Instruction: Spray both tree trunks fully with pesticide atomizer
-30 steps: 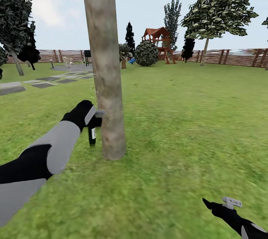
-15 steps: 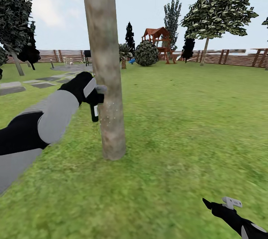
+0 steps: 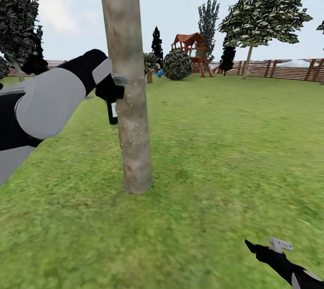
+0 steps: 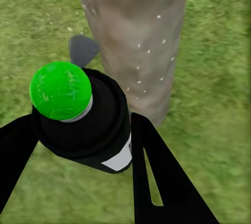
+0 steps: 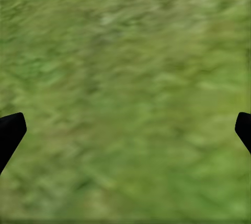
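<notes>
The near tree's thick grey-brown tree trunk [image 3: 128, 77] rises from the grass floor [image 3: 216, 154] just left of centre in the head view. My left gripper [image 3: 114, 89] is shut on the dark pesticide atomizer [image 3: 111, 113], held upright against the trunk's left side at about mid height. Fine white droplets speckle the bark beside and below it. In the left wrist view the atomizer [image 4: 89, 125] shows a green top and white label between the black fingers [image 4: 157, 177], with the trunk [image 4: 136, 31] just beyond. My right gripper [image 3: 261, 247] hangs low at the right, open over bare grass [image 5: 125, 78].
A second leafy tree [image 3: 265, 10] with a pale trunk stands far back right by the brown slat fence [image 3: 279, 68]. A red play tower [image 3: 191, 51], a round bush [image 3: 177, 65] and dark conifers lie behind. Open lawn spreads to the right.
My left arm has lifted the atomizer up along the trunk, from near its base to mid height, and droplets now show on the bark. The right arm has not moved.
</notes>
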`<state>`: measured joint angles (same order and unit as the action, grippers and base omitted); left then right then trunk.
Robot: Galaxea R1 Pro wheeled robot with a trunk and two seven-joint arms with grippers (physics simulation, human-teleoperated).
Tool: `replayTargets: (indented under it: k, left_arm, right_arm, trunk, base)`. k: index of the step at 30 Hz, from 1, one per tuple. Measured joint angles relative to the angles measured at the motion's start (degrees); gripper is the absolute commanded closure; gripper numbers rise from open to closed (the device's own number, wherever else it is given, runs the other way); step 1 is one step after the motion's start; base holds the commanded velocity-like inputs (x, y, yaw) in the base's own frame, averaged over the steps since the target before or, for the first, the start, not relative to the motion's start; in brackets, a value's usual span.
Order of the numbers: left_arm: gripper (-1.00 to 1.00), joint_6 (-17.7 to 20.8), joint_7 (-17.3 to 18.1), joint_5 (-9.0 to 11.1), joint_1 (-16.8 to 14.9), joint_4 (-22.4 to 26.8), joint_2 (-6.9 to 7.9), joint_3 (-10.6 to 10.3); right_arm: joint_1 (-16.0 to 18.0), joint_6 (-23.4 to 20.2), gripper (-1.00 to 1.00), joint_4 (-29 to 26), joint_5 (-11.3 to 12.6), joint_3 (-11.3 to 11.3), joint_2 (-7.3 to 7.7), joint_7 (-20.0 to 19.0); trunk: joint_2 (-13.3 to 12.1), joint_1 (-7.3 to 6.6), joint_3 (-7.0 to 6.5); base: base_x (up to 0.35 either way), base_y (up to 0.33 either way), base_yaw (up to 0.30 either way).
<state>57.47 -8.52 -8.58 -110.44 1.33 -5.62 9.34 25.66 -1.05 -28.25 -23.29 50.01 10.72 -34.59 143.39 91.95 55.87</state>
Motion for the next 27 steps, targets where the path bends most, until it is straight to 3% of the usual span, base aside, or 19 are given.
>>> replayTargets:
  k: [9, 18, 27]
  left_arm:
    - [1.00, -0.1, 0.0, 0.0, 0.6, -0.1, 0.42, -0.1]
    - [1.00, -0.3, 0.0, 0.0, 10.3, -0.1, 0.87, 0.0]
    - [1.00, -0.8, 0.0, -0.2, 17.7, 0.0, 3.13, -0.1]
  right_arm:
    - [0.0, 0.0, -1.00, 0.0, 0.0, 0.0, 0.00, 0.0]
    - [0.0, 0.0, -1.00, 0.0, 0.0, 0.0, 0.00, 0.0]
    - [0.0, 0.0, -1.00, 0.3, 0.0, 0.0, 0.00, 0.1]
  trunk:
    - [0.0, 0.01, 0.01]
    - [0.0, 0.01, 0.01]
    - [0.0, 0.01, 0.01]
  base:
    - [0.000, 0.000, 0.000]
    - [0.000, 0.000, 0.000]
    - [0.000, 0.000, 0.000]
